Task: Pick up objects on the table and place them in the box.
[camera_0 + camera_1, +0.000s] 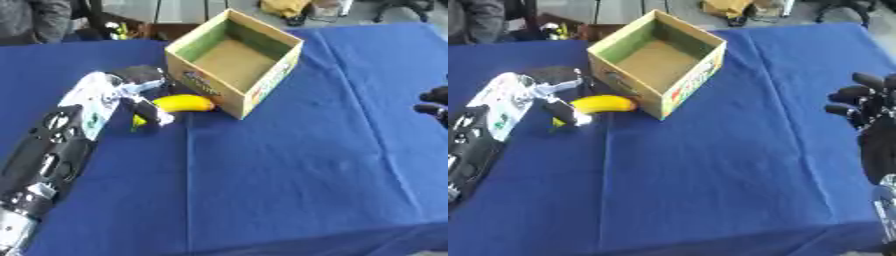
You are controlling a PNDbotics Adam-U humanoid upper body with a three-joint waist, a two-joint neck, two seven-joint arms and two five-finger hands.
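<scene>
The box (234, 61) stands open and appears empty; nothing has been placed yet. 1 object is visible on the blue table (289, 165): a banana (182, 103), lying just beside the box's near-left wall. The left hand (140, 95) sits at its stem end, fingers still open. The right hand (866, 106) idles at the right edge, fingers relaxed, holding nothing. Lift and placement remain.

Matt blue cloth (289, 165) with creases, cardboard box (262, 87) with printed sides, smooth yellow banana (184, 103)
</scene>
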